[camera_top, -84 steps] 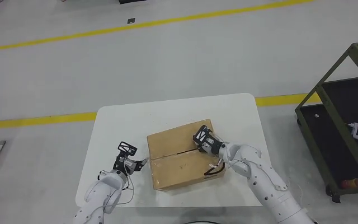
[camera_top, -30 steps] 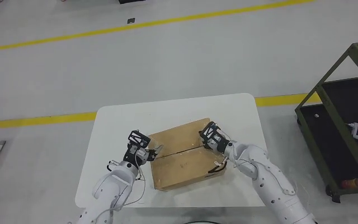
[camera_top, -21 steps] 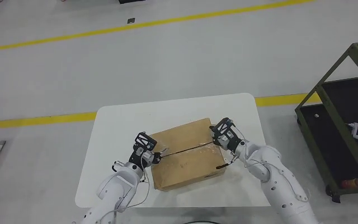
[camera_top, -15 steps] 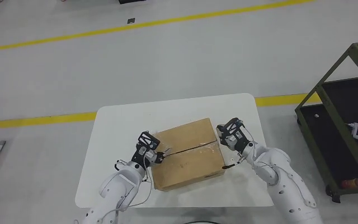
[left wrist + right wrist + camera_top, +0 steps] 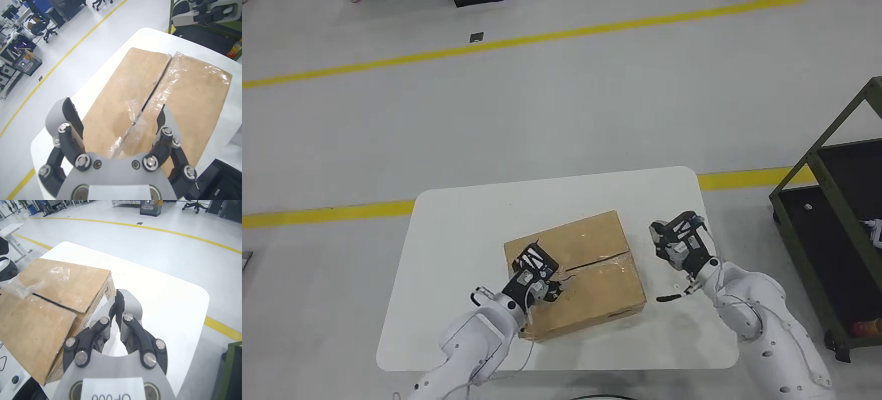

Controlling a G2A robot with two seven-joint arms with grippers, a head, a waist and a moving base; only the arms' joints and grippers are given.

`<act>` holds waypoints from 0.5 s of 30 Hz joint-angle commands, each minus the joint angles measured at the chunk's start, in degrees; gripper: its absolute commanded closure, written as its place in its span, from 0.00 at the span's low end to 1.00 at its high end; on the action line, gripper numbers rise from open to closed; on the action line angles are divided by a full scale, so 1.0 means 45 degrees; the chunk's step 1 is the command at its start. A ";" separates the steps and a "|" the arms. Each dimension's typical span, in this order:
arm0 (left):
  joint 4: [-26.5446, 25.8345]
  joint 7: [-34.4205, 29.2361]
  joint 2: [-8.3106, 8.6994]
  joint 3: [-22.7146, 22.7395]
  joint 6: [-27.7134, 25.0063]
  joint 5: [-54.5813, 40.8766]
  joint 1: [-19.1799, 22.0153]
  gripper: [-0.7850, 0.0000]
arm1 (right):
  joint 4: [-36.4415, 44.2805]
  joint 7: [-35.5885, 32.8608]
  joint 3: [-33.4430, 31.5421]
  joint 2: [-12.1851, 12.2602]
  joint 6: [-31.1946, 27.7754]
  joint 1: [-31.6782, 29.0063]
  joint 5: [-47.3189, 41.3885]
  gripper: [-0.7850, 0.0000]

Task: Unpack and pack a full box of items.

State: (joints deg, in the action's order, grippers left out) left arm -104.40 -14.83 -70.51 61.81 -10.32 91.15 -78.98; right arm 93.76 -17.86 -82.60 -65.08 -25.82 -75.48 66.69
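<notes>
The left gripper [image 5: 115, 105] hangs over the near left part of the box [image 5: 582, 250], above its top face. Its jaws stand wide open, one on each side of the seam [image 5: 157, 83] between the two top flaps, and they hold nothing. Clear tape [image 5: 132, 118] runs along that seam. Between the open jaws it is loose and wrinkled, lifted off the cardboard in a ragged strip.

The box itself sits near the middle of the white tabletop [image 5: 452, 250], turned a little askew to the tabletop's edges. Both top flaps are down, with a narrow dark gap showing along the seam. From the right wrist view, a crumpled wad of tape [image 5: 16, 286] lies on the box top at the seam's far end. Nearer that camera, the corner of one flap [image 5: 75, 298] stands slightly raised above the other.

The right gripper [image 5: 117, 294] is off the right end of the box, near that end face but apart from it, over bare tabletop. Its jaws are closed, pads pressed together.

Well to the right of the box, on the floor beyond the tabletop, stands a dark green cart [image 5: 842, 210].
</notes>
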 commanded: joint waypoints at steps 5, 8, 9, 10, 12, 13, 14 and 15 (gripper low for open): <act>-0.0575 0.0145 0.0052 0.0069 -0.0237 0.0335 -0.0394 0.00 | 0.0295 -0.0042 -0.0134 0.0050 -0.0205 -0.0057 -0.0087 1.00; -0.0871 0.0130 0.0113 0.0436 -0.0234 0.0358 -0.0694 0.00 | 0.0404 -0.0198 -0.0133 0.0076 -0.0487 0.0073 -0.0173 0.93; -0.0957 0.0077 0.0138 0.0630 -0.0192 0.0317 -0.0809 0.00 | 0.0471 -0.0253 -0.0110 0.0085 -0.0641 0.0129 -0.0198 0.85; -0.1053 0.0001 0.0162 0.0816 -0.0178 0.0261 -0.0925 0.00 | 0.0506 -0.0333 -0.0084 0.0096 -0.0829 0.0184 -0.0251 0.65; -0.1218 -0.0274 0.0211 0.1277 -0.0087 0.0078 -0.1159 0.00 | 0.0589 -0.0623 0.0010 0.0131 -0.1358 0.0353 -0.0183 0.29; -0.1297 -0.0437 0.0235 0.1498 -0.0082 -0.0025 -0.1267 0.00 | 0.0629 -0.0790 0.0072 0.0149 -0.1540 0.0459 -0.0024 0.07; -0.1341 -0.0604 0.0262 0.1753 -0.0069 -0.0119 -0.1377 0.00 | 0.0724 -0.0989 0.0211 0.0171 -0.1805 0.0580 0.0342 0.00; -0.1388 -0.0775 0.0289 0.2006 -0.0030 -0.0174 -0.1489 0.00 | 0.0737 -0.1141 0.0353 0.0182 -0.1975 0.0691 0.0619 0.00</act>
State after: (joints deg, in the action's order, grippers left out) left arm -110.47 -17.59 -69.33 69.72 -10.59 90.60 -85.20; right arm 96.98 -22.33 -81.57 -64.31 -33.98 -72.82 68.14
